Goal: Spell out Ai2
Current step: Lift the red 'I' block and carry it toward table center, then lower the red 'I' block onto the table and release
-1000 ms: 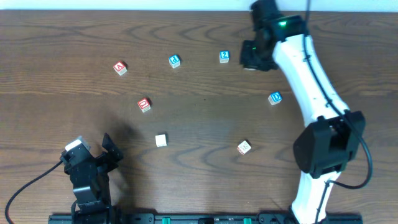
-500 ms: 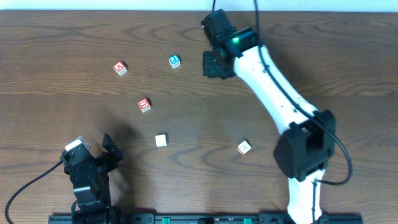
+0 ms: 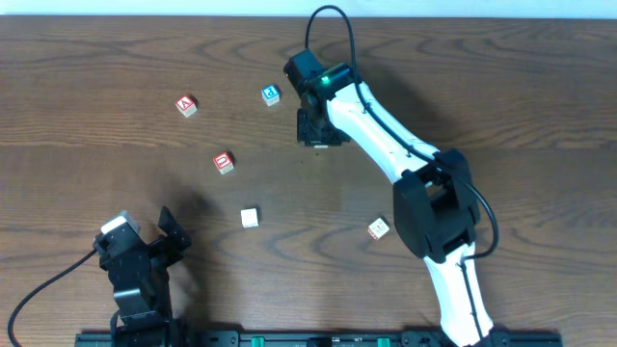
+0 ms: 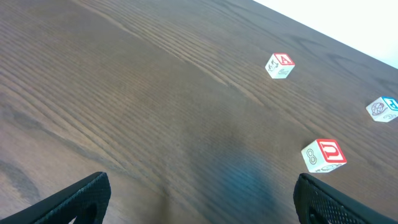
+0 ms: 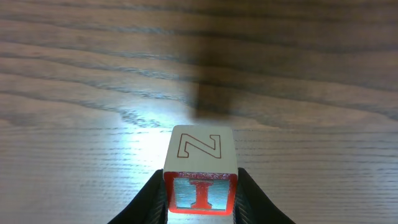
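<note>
My right gripper (image 3: 316,127) hangs over the back middle of the table. In the right wrist view it (image 5: 200,205) is shut on a wooden block (image 5: 199,149) with a red-framed "I" facing the camera and a "Z" on top, held just above the wood. A red "A" block (image 3: 186,105) lies at the back left and also shows in the left wrist view (image 4: 279,65). A blue block (image 3: 271,93) lies just left of my right gripper. My left gripper (image 3: 145,239) is open and empty at the front left, as its wrist view (image 4: 202,196) also shows.
A red-faced block (image 3: 224,162) (image 4: 323,154) lies left of centre. A plain white block (image 3: 250,218) sits near the middle and another block (image 3: 378,228) at the front right. The right arm (image 3: 386,145) covers part of the back right.
My right arm has swung left from the back right to the back middle, carrying the I block. It now covers two of the blue blocks seen earlier. The left arm has not moved.
</note>
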Controlling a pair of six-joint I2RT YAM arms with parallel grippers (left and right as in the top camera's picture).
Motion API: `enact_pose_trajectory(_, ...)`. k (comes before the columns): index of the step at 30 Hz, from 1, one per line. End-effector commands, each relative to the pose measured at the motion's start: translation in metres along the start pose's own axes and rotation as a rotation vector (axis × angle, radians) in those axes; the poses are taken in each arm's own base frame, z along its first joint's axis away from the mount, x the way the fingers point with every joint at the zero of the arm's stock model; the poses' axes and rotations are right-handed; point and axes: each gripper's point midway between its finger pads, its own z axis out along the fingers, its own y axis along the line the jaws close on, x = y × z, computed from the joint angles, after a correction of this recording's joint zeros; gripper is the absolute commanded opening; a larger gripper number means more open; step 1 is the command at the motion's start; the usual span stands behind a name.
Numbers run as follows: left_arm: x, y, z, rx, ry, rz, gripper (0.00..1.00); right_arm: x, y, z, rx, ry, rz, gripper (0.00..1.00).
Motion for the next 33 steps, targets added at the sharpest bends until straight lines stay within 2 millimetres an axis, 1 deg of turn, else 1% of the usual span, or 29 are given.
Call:
enact_pose_trajectory(1,0.010,0.004,0.003,-0.011,0.022,0.020,0.95,0.003,0.004,0.006,0.001,0.013,0.032,0.02)
enact_pose_trajectory(7,0.010,0.004,0.003,-0.010,0.021,0.020,0.95,0.009,0.009,0.011,-0.024,0.048,0.043,0.02)
enact_pose_trajectory(12,0.010,0.004,0.003,-0.010,0.021,0.020,0.95,0.013,0.014,0.010,-0.040,0.065,0.036,0.01)
enact_pose_trajectory(18,0.010,0.004,0.003,-0.010,0.021,0.020,0.95,0.019,0.011,0.013,-0.021,0.081,0.032,0.01)
enact_pose_trajectory(26,0.010,0.004,0.003,-0.010,0.021,0.020,0.95,0.031,0.003,0.028,0.003,0.110,0.038,0.02)
enact_pose_trajectory(33,0.010,0.004,0.003,-0.010,0.021,0.020,0.95,0.027,0.004,0.029,0.003,0.090,0.038,0.02)
